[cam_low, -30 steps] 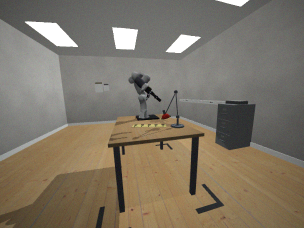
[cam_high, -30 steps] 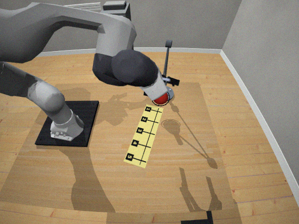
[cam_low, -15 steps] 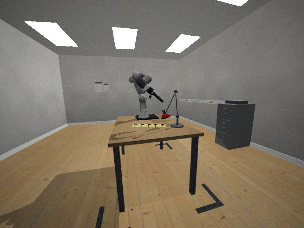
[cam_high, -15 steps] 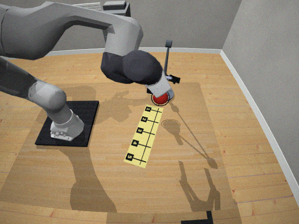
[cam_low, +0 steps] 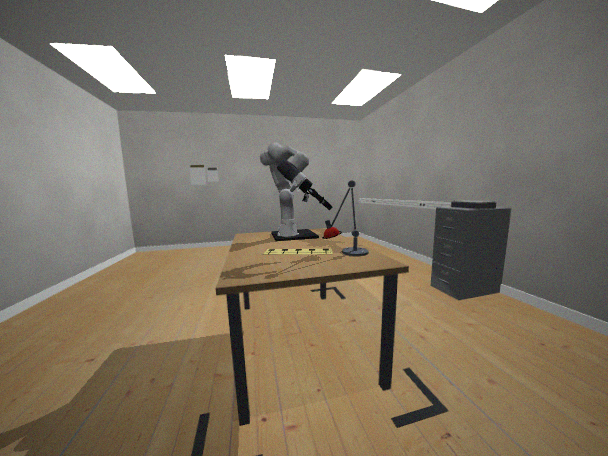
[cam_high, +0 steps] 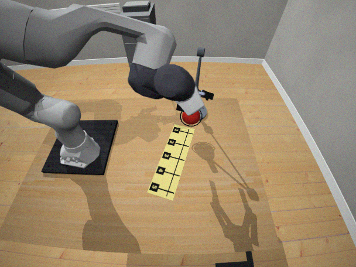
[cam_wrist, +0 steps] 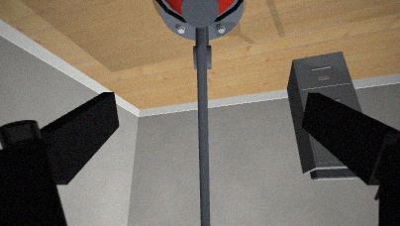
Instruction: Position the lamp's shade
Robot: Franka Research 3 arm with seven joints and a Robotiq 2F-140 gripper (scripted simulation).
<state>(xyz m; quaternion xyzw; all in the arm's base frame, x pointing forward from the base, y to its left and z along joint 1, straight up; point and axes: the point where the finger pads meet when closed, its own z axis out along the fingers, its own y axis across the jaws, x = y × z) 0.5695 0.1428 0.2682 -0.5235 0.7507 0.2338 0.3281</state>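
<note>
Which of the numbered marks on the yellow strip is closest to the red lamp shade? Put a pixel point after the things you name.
Mark 1 [cam_high: 176, 130], at the strip's end by the red shade [cam_high: 191, 117] [cam_low: 331, 233]; marks 2 to 5 run away from the shade in order.

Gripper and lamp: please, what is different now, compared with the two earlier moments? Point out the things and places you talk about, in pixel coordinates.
The open gripper [cam_high: 193, 101] [cam_low: 328, 205] [cam_wrist: 211, 110] has moved right in the top view, and right and slightly down in the exterior view, closer to the lamp [cam_high: 199, 70] [cam_low: 353, 210] [cam_wrist: 203, 124]. Nothing was taken hold of. The lamp and yellow strip [cam_high: 167, 164] [cam_low: 298, 251] stayed as they were.
</note>
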